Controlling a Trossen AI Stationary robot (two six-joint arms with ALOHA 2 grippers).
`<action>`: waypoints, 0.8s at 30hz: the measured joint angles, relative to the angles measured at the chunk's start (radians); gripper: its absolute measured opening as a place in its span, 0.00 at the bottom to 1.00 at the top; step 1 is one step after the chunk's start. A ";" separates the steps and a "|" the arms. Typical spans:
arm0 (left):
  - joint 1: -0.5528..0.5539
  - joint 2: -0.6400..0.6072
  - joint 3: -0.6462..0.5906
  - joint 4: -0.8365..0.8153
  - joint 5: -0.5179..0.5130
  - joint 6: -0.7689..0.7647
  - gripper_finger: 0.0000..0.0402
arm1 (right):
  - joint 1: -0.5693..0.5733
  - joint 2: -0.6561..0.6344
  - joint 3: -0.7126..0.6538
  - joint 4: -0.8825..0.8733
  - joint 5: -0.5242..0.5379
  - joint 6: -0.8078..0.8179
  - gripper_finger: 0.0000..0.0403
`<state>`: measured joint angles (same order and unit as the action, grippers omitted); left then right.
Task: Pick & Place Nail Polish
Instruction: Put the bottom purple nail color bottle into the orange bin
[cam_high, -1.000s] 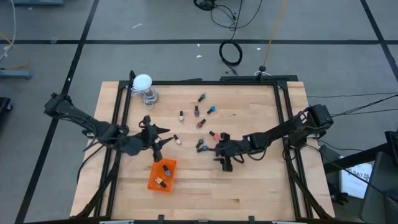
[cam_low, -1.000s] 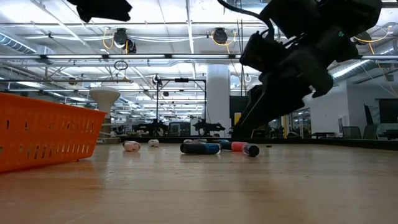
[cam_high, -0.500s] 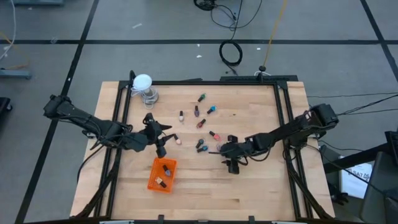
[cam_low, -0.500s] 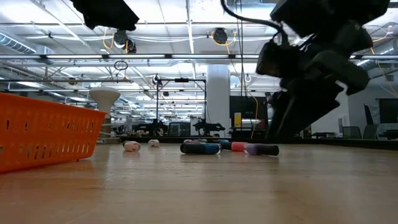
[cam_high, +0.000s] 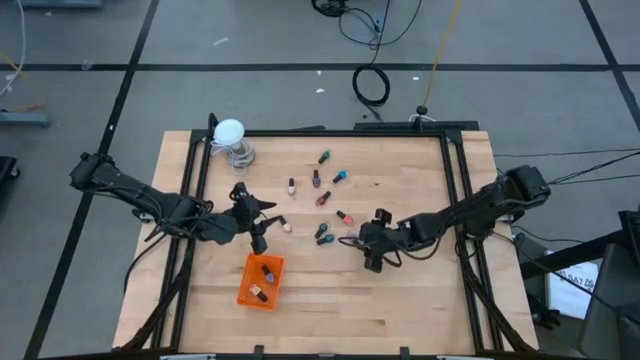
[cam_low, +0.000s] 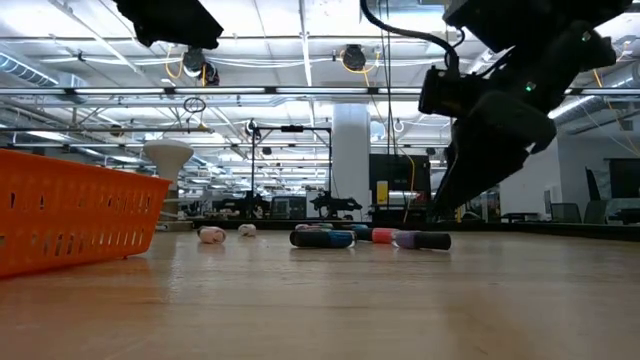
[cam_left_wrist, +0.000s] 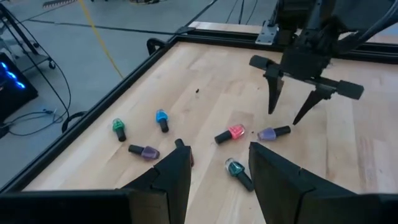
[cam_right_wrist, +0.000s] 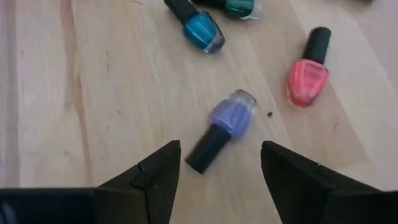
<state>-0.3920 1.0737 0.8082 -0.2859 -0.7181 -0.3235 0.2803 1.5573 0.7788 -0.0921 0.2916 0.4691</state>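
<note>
One purple nail polish bottle (cam_right_wrist: 225, 128) lies flat on worktop (cam_high: 420, 300) under spread right pincer (cam_right_wrist: 219, 167); should drop straight & pinch across body w/o rolling; left pincer (cam_left_wrist: 219, 163), also spread, waits nr orange tray (cam_high: 261, 282).

A robotics lab or test hall, seen from above and from table height. A butcher-block worktable (cam_high: 400, 300) edged with black metal framing (cam_high: 468, 230) stands on a grey concrete floor (cam_high: 120, 90) marked with dark tape lines, where loose cables (cam_high: 372, 85) lie coiled. Beyond the table edge, the level camera shows a wide open-plan industrial room: exposed ceiling trusses (cam_low: 300, 92), ducts, hanging round lights (cam_low: 352, 57), a white structural column (cam_low: 350, 160) and further black equipment frames (cam_low: 290, 165) in the distance (no people are visible). At one side of the floor, computer equipment with blue lights (cam_left_wrist: 12, 74) sits by more cabling.
</note>
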 joint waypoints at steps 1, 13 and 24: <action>0.000 0.000 0.000 0.000 0.003 0.001 0.40 | 0.000 0.012 0.000 0.018 0.000 0.011 0.52; 0.000 0.000 0.000 -0.001 0.013 0.003 0.40 | 0.000 0.159 0.002 0.100 0.026 0.040 0.51; 0.000 0.000 0.000 -0.001 0.046 -0.004 0.40 | 0.000 0.155 0.003 0.070 0.026 0.042 0.14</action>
<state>-0.3920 1.0737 0.8082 -0.2867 -0.6719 -0.3271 0.2806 1.7126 0.7815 -0.0217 0.3180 0.5112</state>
